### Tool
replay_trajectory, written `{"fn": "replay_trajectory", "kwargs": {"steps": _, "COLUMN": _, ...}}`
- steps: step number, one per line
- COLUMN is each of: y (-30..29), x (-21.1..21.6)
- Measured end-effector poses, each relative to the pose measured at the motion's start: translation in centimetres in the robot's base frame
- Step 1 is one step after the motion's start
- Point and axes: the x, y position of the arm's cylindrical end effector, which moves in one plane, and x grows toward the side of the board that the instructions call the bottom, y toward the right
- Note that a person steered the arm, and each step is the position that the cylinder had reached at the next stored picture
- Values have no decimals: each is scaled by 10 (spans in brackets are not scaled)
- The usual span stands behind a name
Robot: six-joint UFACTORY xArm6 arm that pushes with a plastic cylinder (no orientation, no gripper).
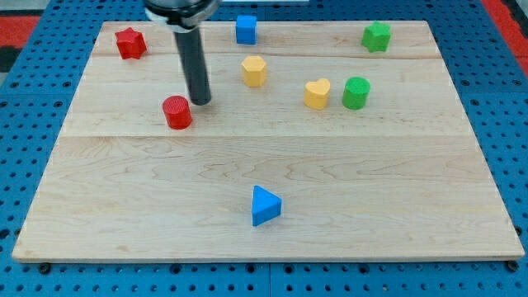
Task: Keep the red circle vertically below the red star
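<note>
The red star [129,43] lies near the board's top left corner. The red circle [176,112] stands lower down and to the right of the star. My tip [200,101] rests on the board just to the right of the red circle and slightly above it, very close to it; I cannot tell if it touches. The dark rod rises from the tip to the view's top edge.
A blue cube [246,29] sits at the top middle, a green block [376,36] at the top right. A yellow hexagon [254,71], a yellow heart [317,93] and a green cylinder [356,92] lie mid-board. A blue triangle [265,206] lies low at centre.
</note>
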Motion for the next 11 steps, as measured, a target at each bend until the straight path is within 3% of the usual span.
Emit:
{"fn": "replay_trajectory", "kwargs": {"steps": 1, "y": 21, "x": 21}}
{"fn": "replay_trajectory", "kwargs": {"steps": 4, "y": -119, "x": 4}}
{"fn": "replay_trajectory", "kwargs": {"steps": 5, "y": -118, "x": -1}}
{"fn": "replay_trajectory", "kwargs": {"steps": 6, "y": -64, "x": 27}}
{"fn": "replay_trajectory", "kwargs": {"steps": 7, "y": -73, "x": 46}}
{"fn": "replay_trajectory", "kwargs": {"steps": 10, "y": -121, "x": 46}}
{"fn": "replay_trajectory", "kwargs": {"steps": 11, "y": -109, "x": 46}}
